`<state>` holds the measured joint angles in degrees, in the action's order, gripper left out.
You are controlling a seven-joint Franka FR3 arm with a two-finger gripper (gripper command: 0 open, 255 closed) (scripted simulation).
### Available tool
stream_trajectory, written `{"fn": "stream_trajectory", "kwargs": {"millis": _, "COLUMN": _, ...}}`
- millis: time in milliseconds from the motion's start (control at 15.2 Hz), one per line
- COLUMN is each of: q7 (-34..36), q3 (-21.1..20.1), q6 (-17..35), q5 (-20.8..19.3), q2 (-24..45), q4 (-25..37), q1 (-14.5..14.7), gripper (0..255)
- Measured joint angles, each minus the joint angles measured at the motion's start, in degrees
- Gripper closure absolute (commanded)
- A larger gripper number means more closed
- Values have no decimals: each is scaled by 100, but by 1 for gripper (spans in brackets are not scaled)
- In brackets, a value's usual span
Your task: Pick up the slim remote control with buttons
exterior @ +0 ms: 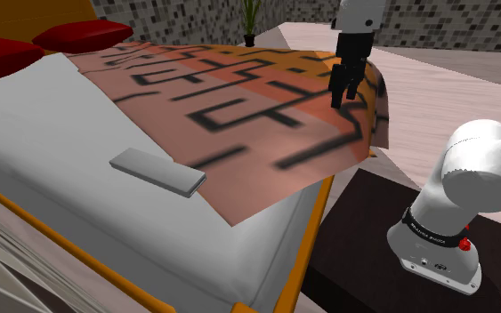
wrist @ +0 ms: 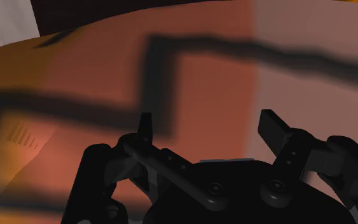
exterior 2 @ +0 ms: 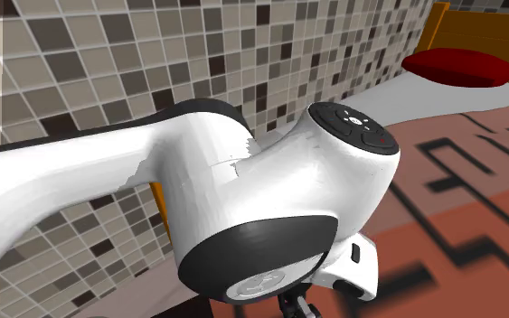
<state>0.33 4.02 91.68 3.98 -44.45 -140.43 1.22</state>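
A slim, flat grey remote control (exterior: 157,172), drawn as a plain slab whose buttons I cannot make out, lies on the white sheet of the orange-framed bed (exterior: 52,124). One end reaches the edge of the salmon-and-orange blanket with black maze lines (exterior: 239,98). It sits toward the shoulder view's lower left, with nothing touching it.

The white arm's all-black 2-finger tool (exterior: 343,98) hangs well apart from the remote, over the blanket's corner at the shoulder view's upper right, where the cloth droops over the bed's edge. In the wrist view the tool (wrist: 209,127) has its 2 fingers (wrist: 145,126) spread wide, with only the patterned blanket showing between them.

2 dark red pillows (exterior: 84,36) rest at the head of the bed, and a green potted plant (exterior: 250,18) stands beyond against the mottled grey tiled wall (exterior: 453,22). The arm's base sits on a dark box stand (exterior: 364,240) beside the bed. In the second exterior view, a bulky white arm link (exterior 2: 243,199) looms in front of that tiled wall.
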Motion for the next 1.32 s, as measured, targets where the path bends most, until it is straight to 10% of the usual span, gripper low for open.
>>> {"fn": "stream_trajectory", "kwargs": {"millis": 1320, "q7": 2037, "q3": -1939, "q6": 821, "q5": 583, "q2": 2489, "q4": 2094, "q1": 714, "gripper": 0}}
